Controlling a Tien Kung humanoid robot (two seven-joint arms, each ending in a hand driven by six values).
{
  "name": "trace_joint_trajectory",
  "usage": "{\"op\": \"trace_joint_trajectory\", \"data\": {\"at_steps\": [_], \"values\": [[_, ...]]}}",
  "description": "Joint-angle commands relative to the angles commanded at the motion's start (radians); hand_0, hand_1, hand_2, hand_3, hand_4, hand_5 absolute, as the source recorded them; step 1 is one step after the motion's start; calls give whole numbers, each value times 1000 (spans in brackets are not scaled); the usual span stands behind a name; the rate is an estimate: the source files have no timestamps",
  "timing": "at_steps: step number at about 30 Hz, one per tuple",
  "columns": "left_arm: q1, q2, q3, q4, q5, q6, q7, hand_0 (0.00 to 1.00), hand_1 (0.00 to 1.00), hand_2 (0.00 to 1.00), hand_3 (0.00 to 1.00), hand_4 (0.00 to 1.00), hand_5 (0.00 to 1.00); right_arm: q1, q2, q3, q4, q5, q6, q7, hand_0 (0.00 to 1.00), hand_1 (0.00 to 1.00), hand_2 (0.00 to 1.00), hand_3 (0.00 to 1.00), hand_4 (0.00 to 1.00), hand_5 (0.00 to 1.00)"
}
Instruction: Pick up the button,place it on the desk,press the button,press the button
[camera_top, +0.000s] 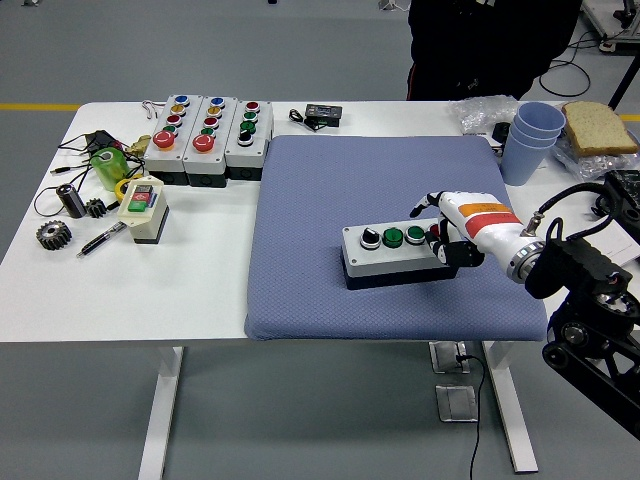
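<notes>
A grey button box (390, 255) with a black base lies on the blue mat (320, 200), right of its middle. A black-and-white knob (369, 237) and two green buttons (393, 237) show on its top. My right hand (440, 235), white with a red and orange band, rests over the box's right end. It covers the spot where the red button sat. My left arm is out of view.
Three larger button boxes (207, 135) stand at the back left, with a small two-button box (143, 208), gears (53, 234), a pen and green tape nearby. Blue cups (530, 140) and bread (598, 128) sit at the back right. A person in black (480, 40) stands behind the table.
</notes>
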Motion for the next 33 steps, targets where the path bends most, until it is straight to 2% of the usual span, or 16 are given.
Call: {"op": "trace_joint_trajectory", "data": {"at_steps": [24,28,29,31,33], "values": [[0,-1,0,0,4,-1,1,628,662,680,602,341,641,-34,-15,-32,-3,11,24,-8,138,2,211,666,542,2],[0,-1,-3,0,9,-1,2,628,662,680,602,341,641,-36,-11,-11,1,22,28,-5,138,2,211,666,542,2],[0,-1,-4,0,10,-1,2,628,663,680,602,341,645,-36,-12,-4,5,28,28,-3,148,2,223,655,603,2],[0,-1,-5,0,13,-1,3,628,663,680,602,341,645,-38,-13,25,17,55,24,5,148,2,223,655,603,2],[1,-1,-6,0,14,-1,4,628,663,680,602,341,645,-44,-20,72,43,113,-10,35,148,2,223,655,603,2]]}}
